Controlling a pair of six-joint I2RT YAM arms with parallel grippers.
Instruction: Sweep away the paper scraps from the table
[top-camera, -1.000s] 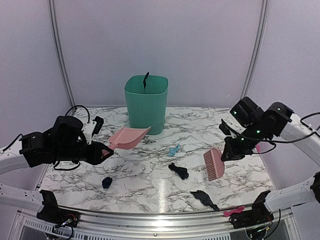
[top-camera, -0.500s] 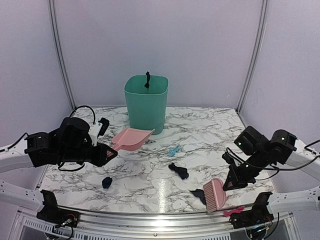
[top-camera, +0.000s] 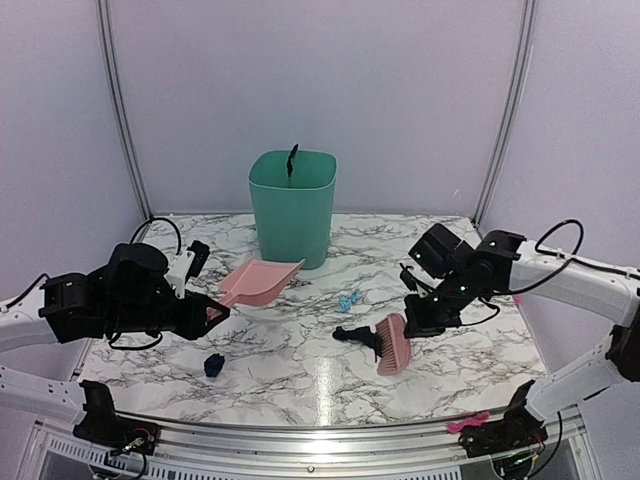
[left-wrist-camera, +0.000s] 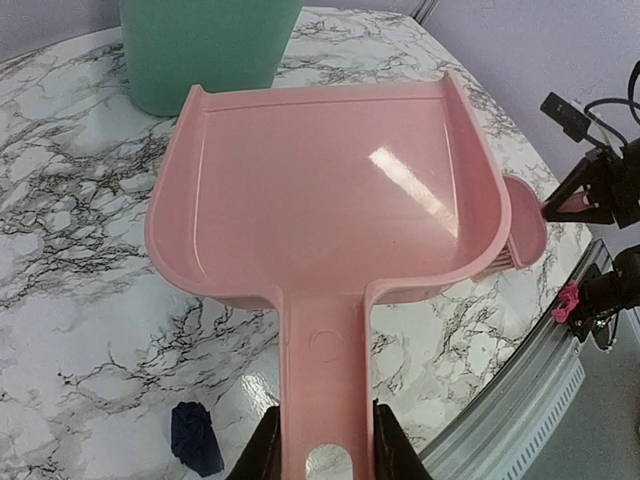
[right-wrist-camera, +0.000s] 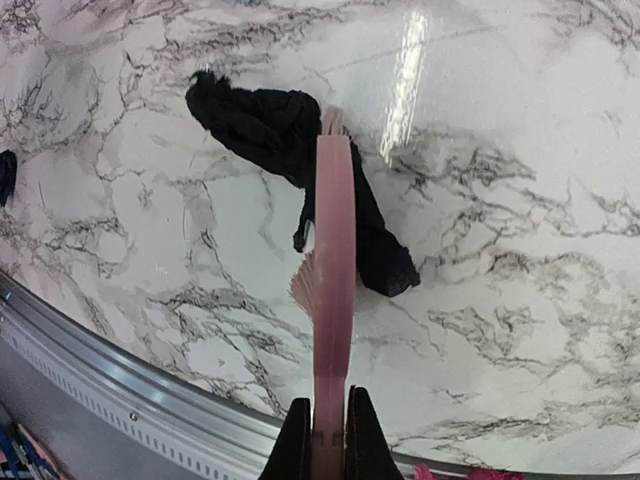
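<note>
My left gripper (top-camera: 210, 309) is shut on the handle of the pink dustpan (top-camera: 262, 280), held above the marble table (top-camera: 300, 385); the pan (left-wrist-camera: 320, 190) looks empty and its handle sits between my fingers (left-wrist-camera: 322, 455). My right gripper (top-camera: 415, 324) is shut on the pink brush (top-camera: 392, 345), bristles on the table against black paper scraps (top-camera: 357, 338). In the right wrist view the brush (right-wrist-camera: 333, 270) stands between one black scrap (right-wrist-camera: 260, 125) and another (right-wrist-camera: 380, 255). A light-blue scrap (top-camera: 348, 299) lies mid-table. A navy scrap (top-camera: 213, 365) lies front left, also in the left wrist view (left-wrist-camera: 195, 437).
A green bin (top-camera: 292, 207) stands at the back centre with a black scrap (top-camera: 291, 160) hanging on its rim. A silver rail (top-camera: 300, 432) runs along the front edge. A small pink object (top-camera: 467, 422) lies on the rail at the front right.
My right arm swept the brush from the front right to the left and farther in, pushing the front black scrap up to the middle one. The left arm with the dustpan shifted only slightly.
</note>
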